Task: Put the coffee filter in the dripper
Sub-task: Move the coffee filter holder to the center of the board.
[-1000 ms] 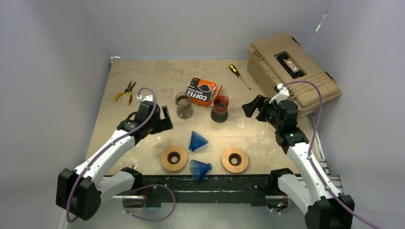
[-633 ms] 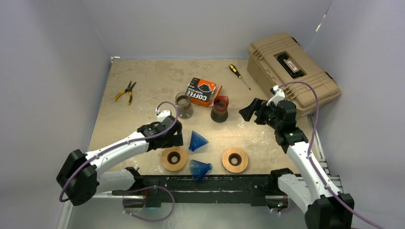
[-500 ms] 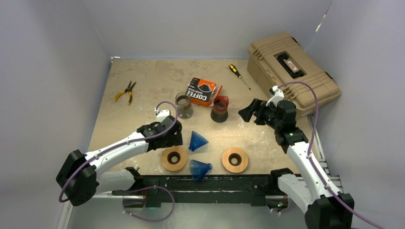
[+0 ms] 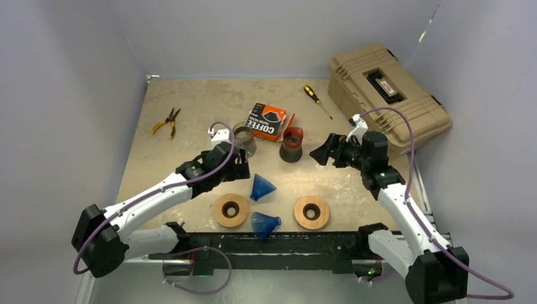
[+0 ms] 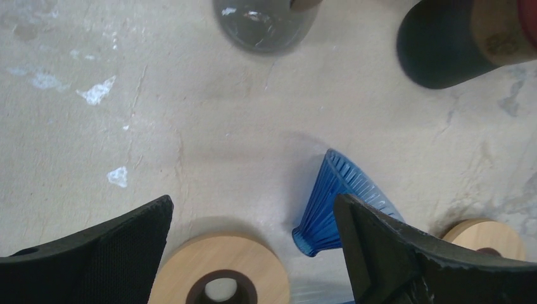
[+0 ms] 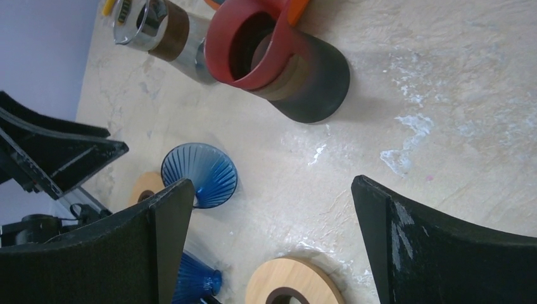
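Plainly spread wide, left tool [image 5: 253,209] near blue dripper [image 5: 332,206], right tool [image 6: 271,185] likewise, both empty

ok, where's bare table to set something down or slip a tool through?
Free: the far strip between pliers and screwdriver, behind the filter box; also the patch between dark carafe, right wooden ring and toolbox. Crowded: centre, around the blue drippers and glass carafe.

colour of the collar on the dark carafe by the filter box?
Red. The collar shows best in the right wrist view.
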Motion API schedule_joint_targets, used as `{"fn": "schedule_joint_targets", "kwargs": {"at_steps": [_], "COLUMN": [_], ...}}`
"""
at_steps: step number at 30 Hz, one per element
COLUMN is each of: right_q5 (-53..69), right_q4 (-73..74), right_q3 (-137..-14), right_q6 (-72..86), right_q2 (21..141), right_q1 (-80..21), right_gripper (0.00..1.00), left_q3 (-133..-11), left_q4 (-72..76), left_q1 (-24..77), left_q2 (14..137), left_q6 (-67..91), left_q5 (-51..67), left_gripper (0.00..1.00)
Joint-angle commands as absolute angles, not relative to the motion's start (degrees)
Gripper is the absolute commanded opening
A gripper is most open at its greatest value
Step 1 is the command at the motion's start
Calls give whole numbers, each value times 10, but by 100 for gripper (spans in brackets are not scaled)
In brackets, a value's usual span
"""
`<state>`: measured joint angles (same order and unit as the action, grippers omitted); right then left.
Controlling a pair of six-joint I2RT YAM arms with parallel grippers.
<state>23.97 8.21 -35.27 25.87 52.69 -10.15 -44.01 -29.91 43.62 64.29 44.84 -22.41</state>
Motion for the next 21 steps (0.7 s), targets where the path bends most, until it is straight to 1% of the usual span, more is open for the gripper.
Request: {"fn": "schedule_joint_targets", "kwargs": {"at_steps": [1, 5, 7, 14, 21], "right_q5": [246, 226, 214, 184, 160], "right_q4": [63, 56, 51, 27, 9], "right_q3": [-403, -438, -458, -525, -634], "right_q6": [248, 248, 249, 250, 244], "right_q2": [549, 585, 606, 686, 811], "right_q1": [-121, -146, -162, -196, -202], "right_gripper": [99, 99, 99, 99, 99], "left_q3": [-479, -476, -485, -534, -560], "left_q4": [-239, -192, -191, -248, -302], "left_q1": [406, 328, 305, 274, 250], "left_q2": [646, 630, 625, 623, 615], "left_q6": [399, 373, 356, 297, 263], "left_q5": [-188, -78, -66, -96, -155], "left_gripper": [99, 99, 99, 99, 99]}}
